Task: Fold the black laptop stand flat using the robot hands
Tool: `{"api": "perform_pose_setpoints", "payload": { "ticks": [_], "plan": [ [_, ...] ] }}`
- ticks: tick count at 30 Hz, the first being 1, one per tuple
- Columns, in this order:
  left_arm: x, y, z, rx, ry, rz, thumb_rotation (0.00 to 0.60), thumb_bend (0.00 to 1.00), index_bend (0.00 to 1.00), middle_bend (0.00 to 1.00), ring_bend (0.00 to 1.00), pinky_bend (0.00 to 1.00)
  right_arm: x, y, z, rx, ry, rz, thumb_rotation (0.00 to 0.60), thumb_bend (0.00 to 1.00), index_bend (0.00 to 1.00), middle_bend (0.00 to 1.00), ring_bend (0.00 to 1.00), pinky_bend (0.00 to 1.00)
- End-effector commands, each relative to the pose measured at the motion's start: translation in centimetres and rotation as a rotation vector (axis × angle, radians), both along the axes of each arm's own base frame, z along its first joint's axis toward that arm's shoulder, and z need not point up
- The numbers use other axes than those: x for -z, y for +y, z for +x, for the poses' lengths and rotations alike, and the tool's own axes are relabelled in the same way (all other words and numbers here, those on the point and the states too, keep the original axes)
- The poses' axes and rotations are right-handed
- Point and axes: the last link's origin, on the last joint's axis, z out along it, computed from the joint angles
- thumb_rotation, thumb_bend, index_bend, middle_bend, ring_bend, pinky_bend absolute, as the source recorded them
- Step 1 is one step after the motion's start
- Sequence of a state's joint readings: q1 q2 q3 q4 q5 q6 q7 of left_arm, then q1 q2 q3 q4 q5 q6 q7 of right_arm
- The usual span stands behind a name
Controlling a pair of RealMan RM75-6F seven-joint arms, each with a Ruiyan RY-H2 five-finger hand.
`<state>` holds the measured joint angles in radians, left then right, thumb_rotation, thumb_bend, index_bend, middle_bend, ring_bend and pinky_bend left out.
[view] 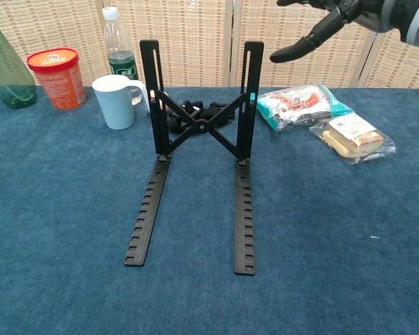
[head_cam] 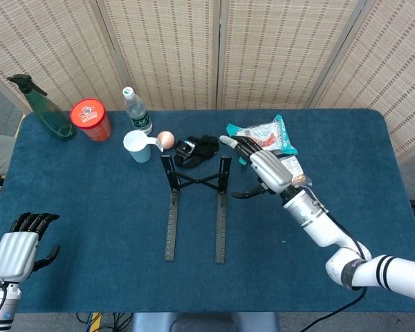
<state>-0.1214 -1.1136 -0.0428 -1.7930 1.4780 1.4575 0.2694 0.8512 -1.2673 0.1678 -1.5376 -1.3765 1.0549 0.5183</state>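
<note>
The black laptop stand (head_cam: 196, 200) sits mid-table, its two notched rails flat on the blue cloth. In the chest view the stand (view: 199, 129) has both uprights raised and joined by a crossed brace. My right hand (head_cam: 259, 171) hovers to the right of the stand's far end, above the table, with fingers spread and nothing in them. The chest view shows only the right hand's (view: 335, 17) fingers at the top right, clear of the uprights. My left hand (head_cam: 19, 250) hangs at the near left corner, far from the stand, fingers extended and holding nothing.
Along the back left stand a green spray bottle (head_cam: 45, 111), a red tub (head_cam: 90, 119), a water bottle (head_cam: 135, 111) and a pale cup (head_cam: 138, 146). A small ball (head_cam: 165, 138) and a black strap (head_cam: 197, 149) lie behind the stand. Two snack packs (head_cam: 263, 138) lie right.
</note>
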Motion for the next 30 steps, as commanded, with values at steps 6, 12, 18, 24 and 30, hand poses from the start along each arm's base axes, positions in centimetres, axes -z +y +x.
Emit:
{"api": "perform_pose_setpoints", "payload": {
  "ticks": [6, 12, 18, 24, 30],
  "plan": [
    [0.1, -0.1, -0.1, -0.006, 0.000, 0.000, 0.600, 0.26, 0.22, 0.23, 0.19, 0.12, 1.7, -1.7, -0.1, 0.095, -0.088, 0.122, 0.600, 0.00, 0.00, 0.19, 0.00, 0.00],
    [0.1, -0.2, -0.1, -0.011, 0.001, 0.001, 0.600, 0.26, 0.22, 0.23, 0.19, 0.12, 2.9, -1.9, -0.2, 0.144, -0.139, 0.240, 0.600, 0.00, 0.00, 0.20, 0.00, 0.00],
    [0.1, -0.3, -0.1, -0.013, 0.003, 0.003, 0.600, 0.26, 0.22, 0.23, 0.19, 0.12, 3.3, -1.4, -0.5, 0.157, -0.189, 0.340, 0.600, 0.00, 0.00, 0.21, 0.01, 0.01],
    [0.1, -0.2, 0.0, -0.014, 0.006, -0.001, 0.600, 0.26, 0.22, 0.23, 0.19, 0.12, 2.4, 0.1, -1.6, 0.146, -0.248, 0.444, 0.600, 0.00, 0.00, 0.21, 0.03, 0.02],
    [-0.1, 0.3, 0.1, -0.010, 0.007, 0.008, 0.600, 0.26, 0.22, 0.23, 0.19, 0.12, 0.9, 2.9, -2.8, 0.092, -0.248, 0.533, 0.600, 0.00, 0.00, 0.22, 0.04, 0.04]
  ]
}}
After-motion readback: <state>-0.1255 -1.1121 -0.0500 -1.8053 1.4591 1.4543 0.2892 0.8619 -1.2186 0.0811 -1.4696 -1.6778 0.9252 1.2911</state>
